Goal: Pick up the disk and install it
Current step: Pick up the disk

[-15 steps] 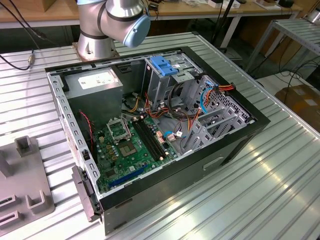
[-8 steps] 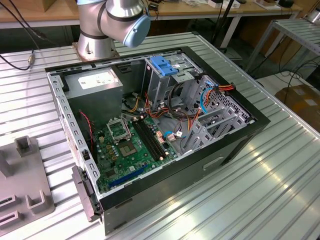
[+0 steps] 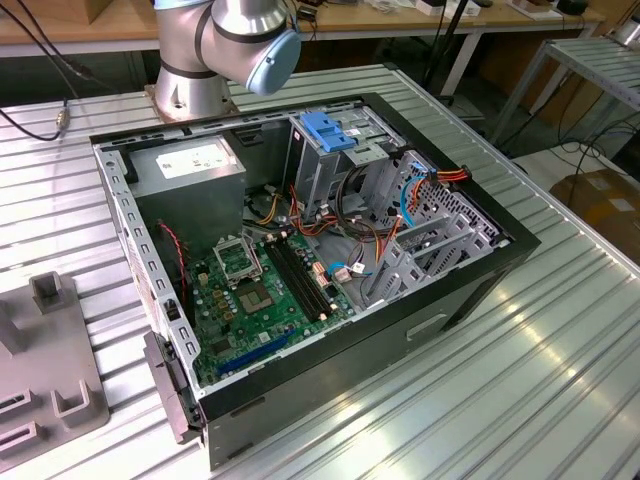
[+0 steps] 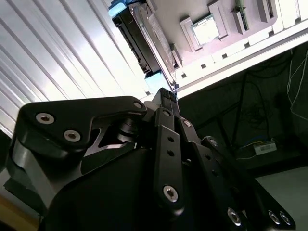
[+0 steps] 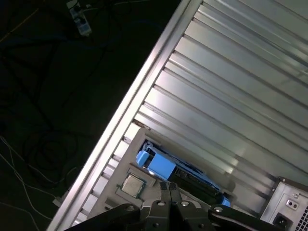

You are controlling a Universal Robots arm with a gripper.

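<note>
The disk (image 5: 161, 166) is a dark flat drive with a bright blue carrier rail, standing in a grey fixture on the ribbed metal table. In the second wrist view the disk (image 4: 137, 41) lies just past my fingertips. My gripper (image 5: 167, 188) is over the disk's near edge, its black fingers (image 4: 167, 98) drawn together. The tips do not pinch the blue rail, but I cannot tell whether they touch it. The open computer case (image 3: 470, 290) stands in the middle of the exterior view, apart from the gripper.
A processor chip (image 5: 132, 184) sits in the grey fixture beside the disk. The table edge (image 5: 144, 82) runs close by, with dark floor and cables beyond. Inside the case are a light-blue latch block (image 3: 330, 130), a grey power supply box (image 3: 190, 170) and the motherboard (image 3: 265, 295).
</note>
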